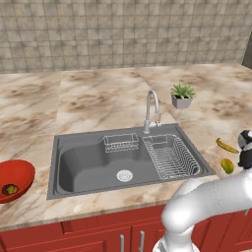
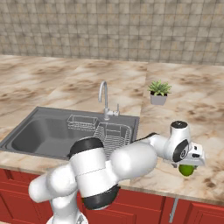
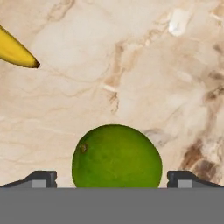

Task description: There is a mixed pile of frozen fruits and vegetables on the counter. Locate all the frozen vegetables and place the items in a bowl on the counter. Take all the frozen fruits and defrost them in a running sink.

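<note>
Hand view looks straight down on the counter [image 3: 131, 65], where a round bright green fruit [image 3: 117, 156] sits between the two dark fingertips [image 3: 41, 178] at the bottom of the picture. The jaws stand wide apart, one tip on either side of the green item with bare marble showing in each gap, so nothing is gripped and neither pad touches it. The dark-tipped end of the yellow banana [image 3: 15, 51] lies near the upper left corner, apart from the green item. From the right base view the gripper [image 2: 191, 162] hangs low over the counter's right part, just above the same green round piece [image 2: 187, 170], close to the front edge. From the left base view the banana [image 1: 226, 145] and the yellow-green oval fruit [image 1: 227, 166] lie to the right of the sink [image 1: 88, 162], near the arm's wrist. The red bowl [image 1: 22, 172] rests on the counter left of the sink, with a darker green spotted item [image 1: 10, 189] inside it.
</note>
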